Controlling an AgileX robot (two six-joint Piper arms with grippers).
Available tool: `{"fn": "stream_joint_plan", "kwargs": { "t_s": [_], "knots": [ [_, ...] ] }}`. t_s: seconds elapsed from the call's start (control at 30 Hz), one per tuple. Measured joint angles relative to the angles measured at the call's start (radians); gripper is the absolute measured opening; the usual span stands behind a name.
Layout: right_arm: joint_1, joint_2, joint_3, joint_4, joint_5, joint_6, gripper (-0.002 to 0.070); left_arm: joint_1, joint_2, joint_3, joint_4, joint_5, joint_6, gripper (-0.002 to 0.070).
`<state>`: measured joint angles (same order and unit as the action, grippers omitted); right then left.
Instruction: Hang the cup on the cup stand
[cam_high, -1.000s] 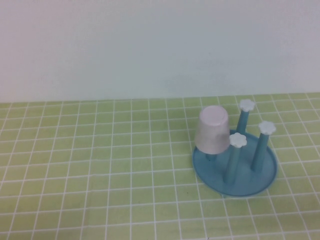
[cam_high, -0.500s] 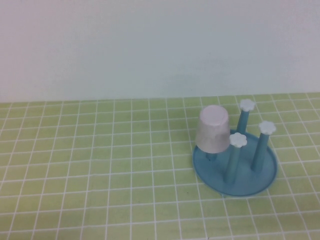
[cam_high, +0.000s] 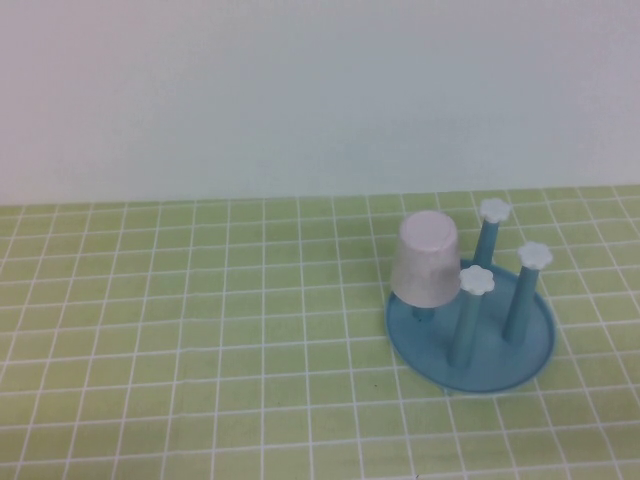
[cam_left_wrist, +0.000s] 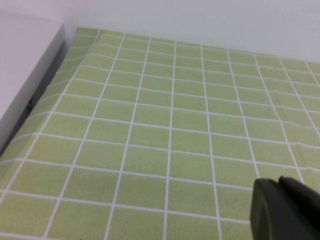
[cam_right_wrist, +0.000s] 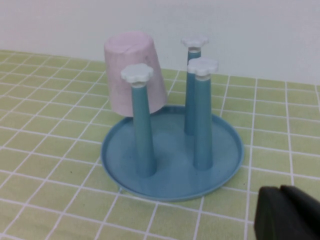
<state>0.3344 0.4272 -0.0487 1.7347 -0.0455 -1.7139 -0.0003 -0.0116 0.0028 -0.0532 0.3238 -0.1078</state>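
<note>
Nearest to me, my right gripper (cam_right_wrist: 289, 212) shows only as a dark edge in the corner of its own wrist view, held high over the green checked tablecloth (cam_high: 200, 330) just short of the stand; it is shut on nothing. My left gripper (cam_left_wrist: 285, 210) is likewise a dark corner over bare cloth well away from the work, beside a pale raised ledge (cam_left_wrist: 25, 75), and it is shut on nothing too. Neither arm appears in the high view. Beyond the right gripper stands the round blue plastic cup stand (cam_right_wrist: 172, 170), with three of its upright pegs bare under their white flower-shaped caps (cam_right_wrist: 136, 73). On its far left peg sits the small pale pink plastic cup (cam_high: 425, 258), mouth down, base up, tilted slightly. Over the last second nothing has shifted: the cup has stayed put with no wobble. I judge the hanging done and both arms already clear.
</note>
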Motion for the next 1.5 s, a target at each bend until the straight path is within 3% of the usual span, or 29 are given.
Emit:
{"fn": "stream_joint_plan", "kwargs": {
  "t_s": [0.63, 0.73, 0.83, 1.2, 1.3, 1.5],
  "knots": [
    [-0.002, -0.157, 0.0, -0.003, -0.098, 0.0, -0.0001, 0.0, 0.0, 0.0, 0.0, 0.0, 0.009, -0.0001],
    [-0.027, -0.232, 0.001, -0.133, -0.046, 0.018, -0.0001, 0.0, 0.0, 0.0, 0.0, 0.0, 0.009, -0.0001],
    [-0.088, -0.289, 0.001, -0.368, 0.015, 0.21, -0.0001, 0.0, 0.0, 0.0, 0.0, 0.0, 0.011, -0.0001],
    [-0.386, -0.372, 0.011, -1.399, 0.289, 1.408, -0.0001, 0.0, 0.0, 0.0, 0.0, 0.0, 0.011, -0.0001],
    [-0.407, -0.393, 0.049, -1.547, 0.295, 1.607, -0.0001, 0.0, 0.0, 0.0, 0.0, 0.0, 0.011, -0.0001],
    [-0.409, -0.438, 0.076, -1.674, 0.339, 1.714, -0.0001, 0.0, 0.002, 0.0, 0.0, -0.002, 0.011, -0.0001]
  ]
}}
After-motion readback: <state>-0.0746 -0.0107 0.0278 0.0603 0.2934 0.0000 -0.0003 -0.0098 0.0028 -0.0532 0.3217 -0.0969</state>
